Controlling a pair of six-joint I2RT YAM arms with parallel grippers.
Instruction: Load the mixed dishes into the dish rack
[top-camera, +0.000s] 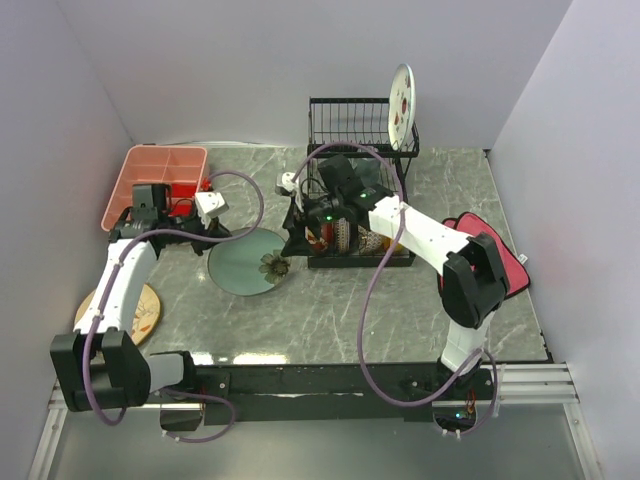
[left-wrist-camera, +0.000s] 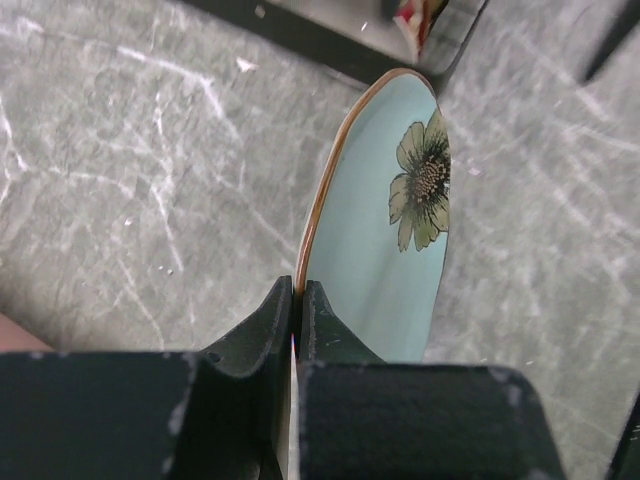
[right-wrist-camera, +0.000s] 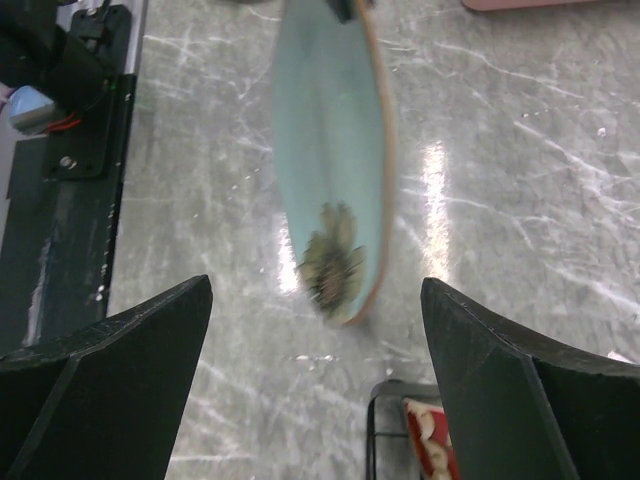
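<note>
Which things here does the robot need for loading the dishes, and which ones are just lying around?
For the job:
- mint floral plate, pinched by the left gripper
- white watermelon-print plate, up on the rack
- tan plate
- dish rack

Just lying about:
- pink compartment tray
- red cloth

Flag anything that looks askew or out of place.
The white plate stands on edge at the upper right corner of the dish rack, sticking up above the wire. The mint plate is tilted, its rim pinched in the left gripper.
</note>
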